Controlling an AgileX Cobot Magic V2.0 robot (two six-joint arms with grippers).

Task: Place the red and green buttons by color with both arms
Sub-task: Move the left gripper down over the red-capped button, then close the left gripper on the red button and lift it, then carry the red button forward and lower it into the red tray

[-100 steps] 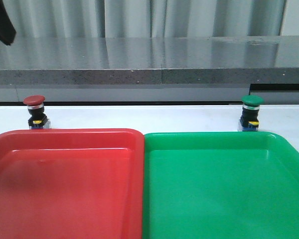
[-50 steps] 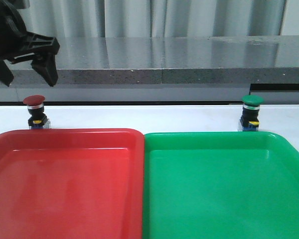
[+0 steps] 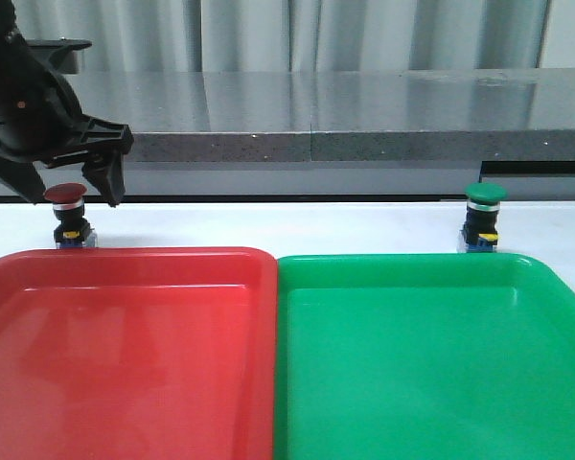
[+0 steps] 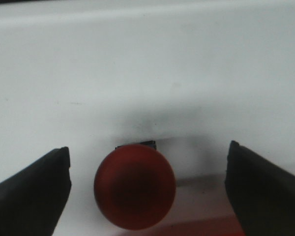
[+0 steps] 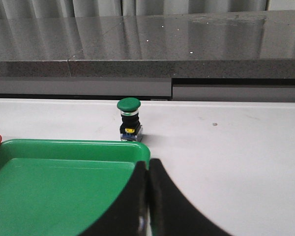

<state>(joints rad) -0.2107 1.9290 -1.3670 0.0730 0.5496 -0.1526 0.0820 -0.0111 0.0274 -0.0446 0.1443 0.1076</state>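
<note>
The red button stands on the white table just behind the red tray's far left rim. My left gripper is open and hangs over it, one finger on each side of the cap, not touching; the left wrist view shows the red cap between the two black fingers. The green button stands behind the green tray's far right rim, and shows in the right wrist view. My right gripper is shut and empty, well short of the green button, over the tray's corner; it is out of the front view.
A red tray on the left and a green tray on the right lie side by side in front. A grey stone ledge runs along the back of the table.
My left arm has come down from the upper left and now straddles the red button's cap with open fingers. The buttons and trays have not moved.
</note>
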